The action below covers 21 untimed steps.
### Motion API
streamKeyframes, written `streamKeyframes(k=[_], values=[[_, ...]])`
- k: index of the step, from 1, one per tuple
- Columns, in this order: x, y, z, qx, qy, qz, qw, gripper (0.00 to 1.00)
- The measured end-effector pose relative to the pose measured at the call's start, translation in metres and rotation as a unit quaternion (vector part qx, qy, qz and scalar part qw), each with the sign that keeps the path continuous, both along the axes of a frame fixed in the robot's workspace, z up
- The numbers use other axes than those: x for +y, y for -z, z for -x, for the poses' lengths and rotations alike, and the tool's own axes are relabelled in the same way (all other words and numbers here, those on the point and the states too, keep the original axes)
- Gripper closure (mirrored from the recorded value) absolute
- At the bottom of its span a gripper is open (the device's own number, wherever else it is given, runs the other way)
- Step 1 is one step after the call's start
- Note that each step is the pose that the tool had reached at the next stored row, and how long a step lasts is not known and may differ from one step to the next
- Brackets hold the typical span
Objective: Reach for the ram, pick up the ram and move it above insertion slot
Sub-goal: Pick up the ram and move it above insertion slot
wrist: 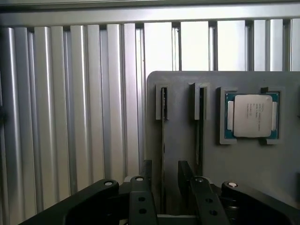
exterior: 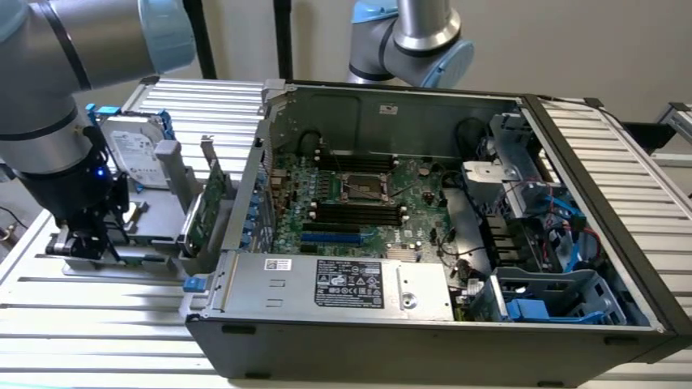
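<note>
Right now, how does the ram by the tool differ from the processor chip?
The ram stands on edge in a narrow slot; the processor chip lies flat in a square recess. The ram looks thin and dark, the chip broad and silver-topped. Both sit in the grey holder.

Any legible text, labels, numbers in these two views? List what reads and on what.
Nothing is readable.
Black label on the PSU: print too small.
White sticker beside it: blurred.
Drive label: too small.
Case sticker: too small.
CPU marking: too faint.
</note>
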State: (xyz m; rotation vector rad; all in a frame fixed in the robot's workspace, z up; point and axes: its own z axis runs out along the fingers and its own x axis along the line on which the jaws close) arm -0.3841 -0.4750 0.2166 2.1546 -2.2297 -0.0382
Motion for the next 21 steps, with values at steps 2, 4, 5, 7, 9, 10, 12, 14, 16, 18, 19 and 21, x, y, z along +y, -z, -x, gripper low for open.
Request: streamKeyframes(k=[2, 4, 5, 7, 9, 10, 12, 14, 16, 18, 19, 21], values=[[-0.0001, 0.0025, 0.000, 0.0000, 0.000, 0.0000, 1.0000, 0.64], [-0.0003, 0.0049, 0.000, 0.0000, -0.001, 0.0000, 1.0000, 0.64], [-0.0003, 0.0062, 0.000, -0.0001, -0.001, 0.0000, 1.0000, 0.64], [-0.0004, 0.0086, 0.000, -0.0001, -0.001, 0.0000, 1.0000, 0.64], [-0.0005, 0.0109, 0.000, 0.0000, -0.001, 0.0000, 1.0000, 0.64], [-0.0005, 0.0120, 0.000, -0.0001, -0.002, 0.0000, 1.0000, 0.64], [-0.0005, 0.0137, 0.000, 0.0000, -0.002, 0.0000, 1.0000, 0.64], [-0.0005, 0.0154, 0.000, 0.0000, -0.002, 0.0000, 1.0000, 0.64], [-0.0005, 0.0169, 0.000, 0.0000, -0.003, 0.0000, 1.0000, 0.64], [-0.0005, 0.0181, 0.000, 0.0000, -0.003, 0.0000, 1.0000, 0.64], [-0.0005, 0.0185, 0.000, 0.0000, -0.003, 0.0000, 1.0000, 0.64], [-0.0005, 0.0192, 0.000, 0.0000, -0.003, 0.0000, 1.0000, 0.64]])
